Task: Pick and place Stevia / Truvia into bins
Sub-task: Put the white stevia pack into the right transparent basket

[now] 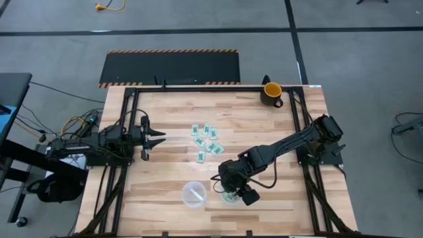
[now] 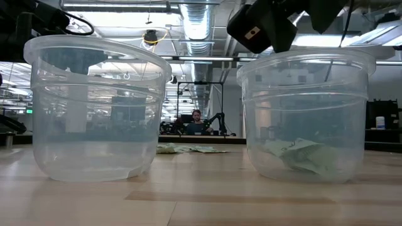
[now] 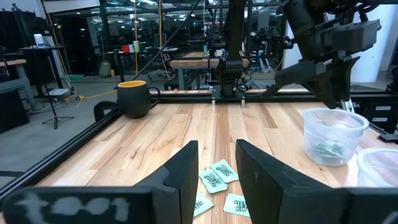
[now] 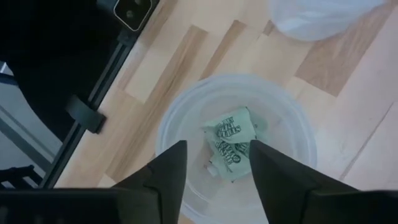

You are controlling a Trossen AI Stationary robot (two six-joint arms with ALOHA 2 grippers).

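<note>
The right gripper (image 4: 212, 163) hangs straight over the right cup (image 1: 231, 196), near the front edge of the table, its fingers spread apart with nothing between them. Down in that cup lie green packets (image 4: 233, 144), crumpled on the bottom, at least two of them. So this looks like the drop: the packet is in the bin and the claw is empty.

The left cup (image 1: 193, 194) sits just beside it, with only something pale on its bottom in the high view, nothing green. The rest of the pile (image 1: 206, 139) lies loose mid-table, farther back and a little to the left of the cups, about eight packets, well apart from both.

The left gripper (image 3: 216, 163) waits at the left side of the table, pointed toward the pile, fingers parted with a gap, gripping nothing.

Next, I'd say, the right arm needs to lift clear of the rim without tipping the light cup, swing back to the pile, and come down on one flat packet at an edge, since they lie thin against the wood.
</note>
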